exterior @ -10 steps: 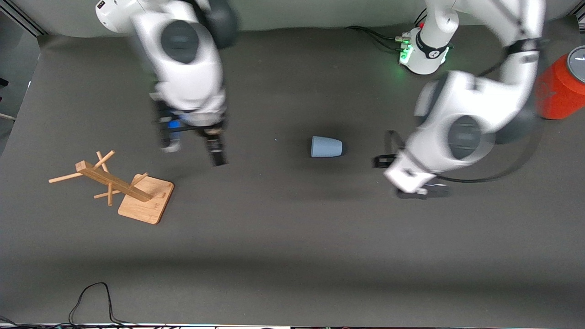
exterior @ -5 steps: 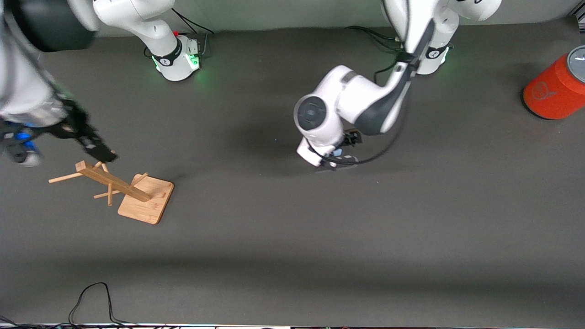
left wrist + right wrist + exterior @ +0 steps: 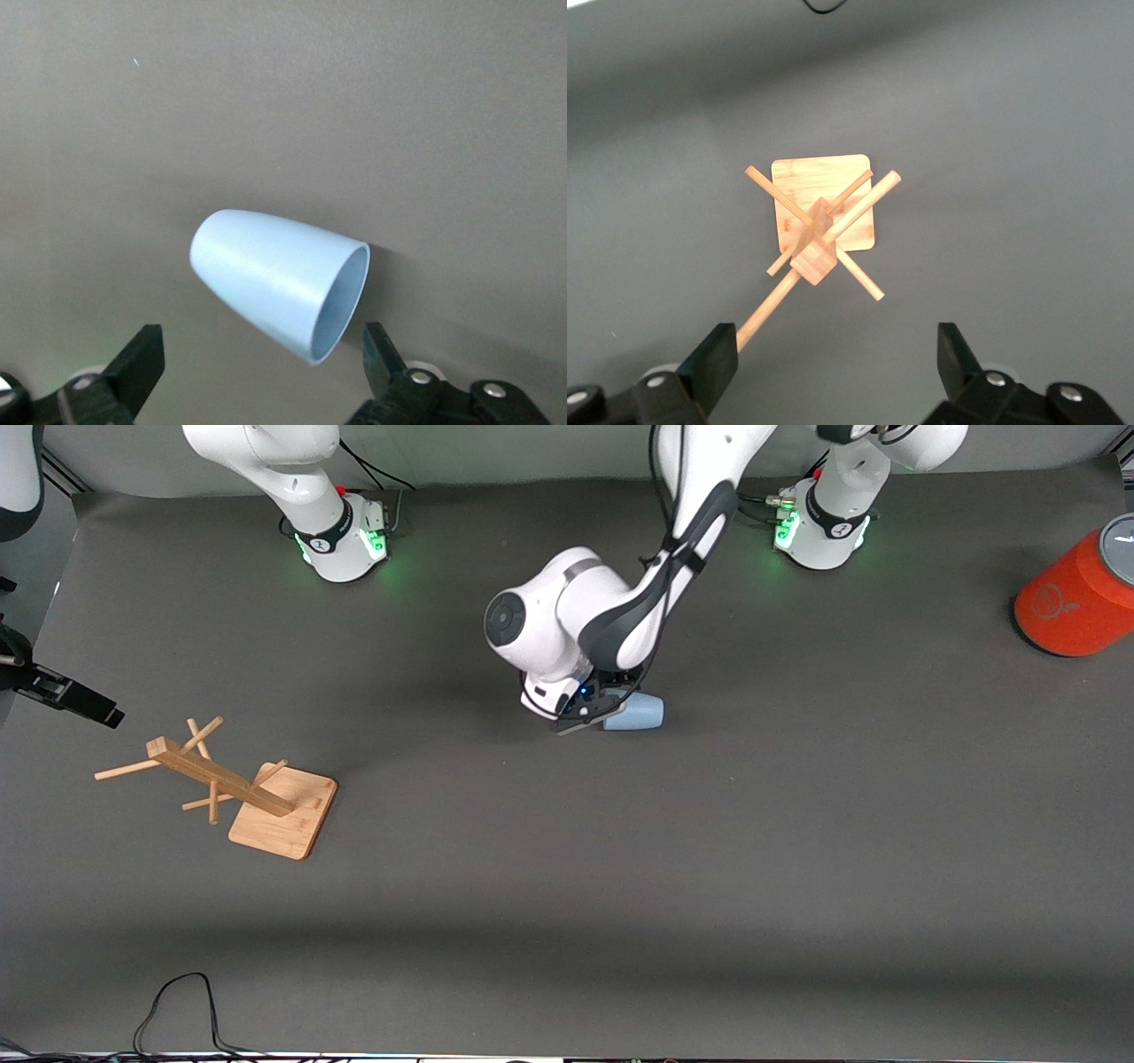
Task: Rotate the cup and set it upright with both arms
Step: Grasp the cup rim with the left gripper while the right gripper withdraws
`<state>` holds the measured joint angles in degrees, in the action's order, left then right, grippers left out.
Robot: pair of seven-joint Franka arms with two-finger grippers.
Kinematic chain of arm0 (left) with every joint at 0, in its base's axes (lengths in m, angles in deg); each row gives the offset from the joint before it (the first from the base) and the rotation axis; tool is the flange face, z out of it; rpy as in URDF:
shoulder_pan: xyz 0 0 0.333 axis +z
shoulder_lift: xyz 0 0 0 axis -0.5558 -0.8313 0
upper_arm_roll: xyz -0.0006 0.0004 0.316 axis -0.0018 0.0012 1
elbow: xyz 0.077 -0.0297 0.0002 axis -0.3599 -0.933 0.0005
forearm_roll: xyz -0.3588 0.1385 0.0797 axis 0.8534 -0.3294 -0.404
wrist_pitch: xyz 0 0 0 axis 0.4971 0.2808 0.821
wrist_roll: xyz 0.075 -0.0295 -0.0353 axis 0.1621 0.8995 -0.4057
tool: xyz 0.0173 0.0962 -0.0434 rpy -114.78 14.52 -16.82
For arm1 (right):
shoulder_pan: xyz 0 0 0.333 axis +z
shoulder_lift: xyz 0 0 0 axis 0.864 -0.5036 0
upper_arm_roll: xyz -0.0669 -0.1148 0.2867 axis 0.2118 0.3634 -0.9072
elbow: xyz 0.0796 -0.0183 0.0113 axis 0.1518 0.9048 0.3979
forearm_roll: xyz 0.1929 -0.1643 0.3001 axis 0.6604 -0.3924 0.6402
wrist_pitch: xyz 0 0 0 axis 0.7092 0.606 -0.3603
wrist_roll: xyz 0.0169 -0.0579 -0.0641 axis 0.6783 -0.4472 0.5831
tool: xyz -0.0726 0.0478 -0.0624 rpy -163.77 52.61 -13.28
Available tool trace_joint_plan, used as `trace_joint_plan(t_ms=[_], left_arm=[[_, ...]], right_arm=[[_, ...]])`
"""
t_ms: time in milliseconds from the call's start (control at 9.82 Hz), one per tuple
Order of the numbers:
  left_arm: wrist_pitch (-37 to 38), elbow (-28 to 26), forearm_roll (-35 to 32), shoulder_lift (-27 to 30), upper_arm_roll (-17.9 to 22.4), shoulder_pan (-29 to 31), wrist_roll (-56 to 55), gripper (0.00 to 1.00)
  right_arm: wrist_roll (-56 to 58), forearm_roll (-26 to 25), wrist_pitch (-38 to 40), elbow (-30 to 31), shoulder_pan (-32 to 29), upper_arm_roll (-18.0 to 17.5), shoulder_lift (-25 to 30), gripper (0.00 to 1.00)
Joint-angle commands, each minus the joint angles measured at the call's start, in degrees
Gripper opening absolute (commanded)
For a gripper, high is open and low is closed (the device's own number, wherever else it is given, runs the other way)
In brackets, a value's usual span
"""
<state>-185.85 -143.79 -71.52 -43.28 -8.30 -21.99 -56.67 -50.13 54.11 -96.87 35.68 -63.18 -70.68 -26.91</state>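
Note:
The light blue cup (image 3: pixel 640 713) lies on its side mid-table, its mouth toward the right arm's end. My left gripper (image 3: pixel 588 716) is low at the cup's mouth end. In the left wrist view the cup (image 3: pixel 266 276) lies between and just ahead of the open fingers (image 3: pixel 142 365), and the left gripper (image 3: pixel 262 367) holds nothing. My right gripper (image 3: pixel 66 691) hangs at the table's edge at the right arm's end, beside the rack. In the right wrist view it (image 3: pixel 837 361) is open and empty over the mat.
A wooden peg rack (image 3: pixel 221 784) stands on its square base toward the right arm's end; it also shows in the right wrist view (image 3: pixel 822 232). A large orange cylinder (image 3: pixel 1074 600) with a grey top stands at the left arm's end. A black cable (image 3: pixel 177 1001) lies near the front edge.
The left arm has swung from its end of the table down to the cup's mouth end. The right arm has swung away from mid-table to the edge past the rack.

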Motion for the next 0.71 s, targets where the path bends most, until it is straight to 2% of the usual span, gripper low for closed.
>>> trace_joint_plan(t_ms=[0, 305, 407, 509, 611], left_arm=[[2.8, 3.7, -2.9, -3.9, 1.1, -2.2, -3.5, 1.00], [4.4, 3.7, -4.5, -6.6, 1.1, -3.4, -4.5, 1.00], [5.0, 3.7, -4.4, -6.6, 1.0, -3.5, -4.5, 0.85], [6.2, 3.9, -4.0, -6.6, 1.0, -3.4, -4.6, 0.28], [6.9, 4.0, -4.0, -6.6, 1.0, -3.3, -4.5, 0.00]], right_arm=[[11.1, 0.3, -1.6, 0.8, -0.7, -0.6, 1.1, 1.00], [11.6, 2.1, -1.8, 0.9, -0.3, -0.6, 1.2, 1.00], [12.5, 3.9, -1.8, 1.0, -0.3, -0.6, 1.2, 1.00], [14.3, 4.9, -2.0, 1.0, -0.3, -0.5, 1.2, 1.00], [14.6, 4.9, -2.8, 1.1, -0.2, -0.5, 1.1, 1.00]])
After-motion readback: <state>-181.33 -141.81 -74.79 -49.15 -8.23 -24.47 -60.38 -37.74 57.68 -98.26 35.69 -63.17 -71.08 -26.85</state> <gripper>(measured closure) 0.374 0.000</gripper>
